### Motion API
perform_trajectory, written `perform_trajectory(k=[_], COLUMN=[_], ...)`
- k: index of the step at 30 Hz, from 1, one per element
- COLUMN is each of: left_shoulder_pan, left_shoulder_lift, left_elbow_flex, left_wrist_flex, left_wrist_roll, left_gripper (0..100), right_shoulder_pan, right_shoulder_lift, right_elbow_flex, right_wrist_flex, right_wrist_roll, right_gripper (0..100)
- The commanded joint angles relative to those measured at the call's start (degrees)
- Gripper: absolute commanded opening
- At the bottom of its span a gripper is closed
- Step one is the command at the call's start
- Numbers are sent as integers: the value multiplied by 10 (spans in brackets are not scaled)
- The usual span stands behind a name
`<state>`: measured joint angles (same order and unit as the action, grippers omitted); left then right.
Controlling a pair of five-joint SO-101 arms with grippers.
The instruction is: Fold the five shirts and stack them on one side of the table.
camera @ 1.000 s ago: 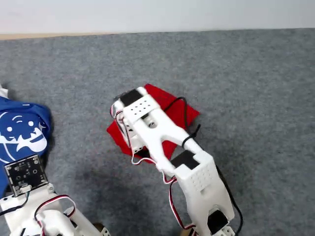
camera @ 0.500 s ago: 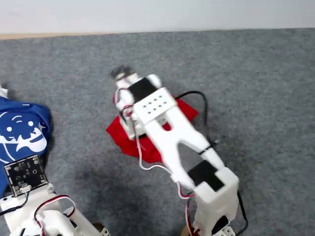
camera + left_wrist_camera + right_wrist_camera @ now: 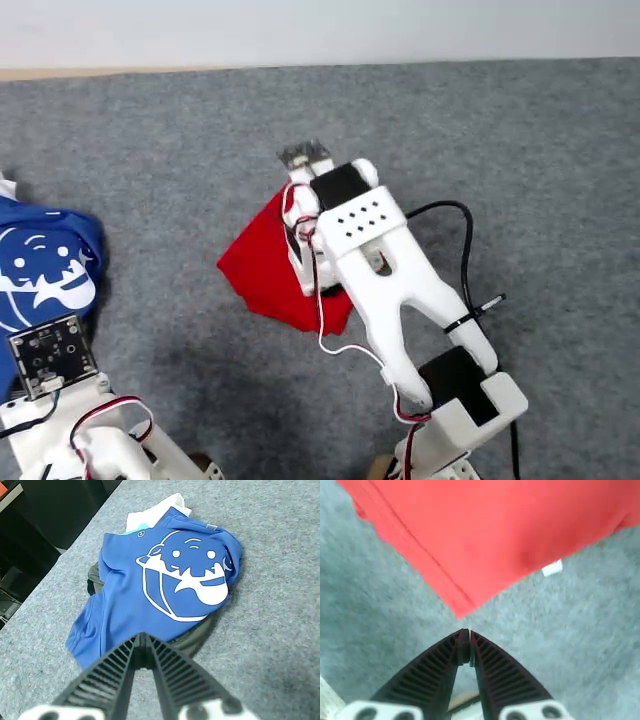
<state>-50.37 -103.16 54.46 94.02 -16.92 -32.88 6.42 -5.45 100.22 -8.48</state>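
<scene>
**High view.** The right arm (image 3: 390,270) rises from the near right edge and slants up and left over the middle of the grey counter (image 3: 520,150), with its wrist bent downward. The red shirt (image 3: 262,265) lies flat in a rough four-sided shape at the counter's centre, its right part hidden under this arm. The left arm (image 3: 90,430) stands at the near left corner, and its wrist points toward the blue shirt (image 3: 40,262) at the left edge.

**Right wrist view.** The right fingers (image 3: 440,660) are pressed together with nothing between them. Their tips are just short of a corner of the red shirt (image 3: 495,530), above bare counter. A small white tag (image 3: 551,568) shows at the shirt's edge.

**Left wrist view.** The left fingers (image 3: 120,665) are likewise together and grip nothing, with their tips over the near hem of the blue shirt (image 3: 165,590). That shirt tops a pile: a white shirt (image 3: 155,512) shows at its far side and a dark garment (image 3: 200,635) beneath it.
</scene>
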Motion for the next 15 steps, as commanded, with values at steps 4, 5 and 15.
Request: perform_trajectory(k=[4, 5, 15], left_shoulder_pan=[-1, -1, -1], left_shoulder_lift=[-2, -2, -2], left_elbow_flex=[-2, -2, 0], left_wrist_flex=[-11, -11, -11], left_wrist_roll=[-4, -4, -4], left_gripper=[5, 5, 5], right_shoulder_pan=[30, 39, 113], right_shoulder_lift=[-36, -36, -34], right_elbow_flex=[40, 41, 142], right_wrist_flex=[14, 5, -221], right_wrist_roll=[-40, -51, -55], right_gripper=[9, 9, 9])
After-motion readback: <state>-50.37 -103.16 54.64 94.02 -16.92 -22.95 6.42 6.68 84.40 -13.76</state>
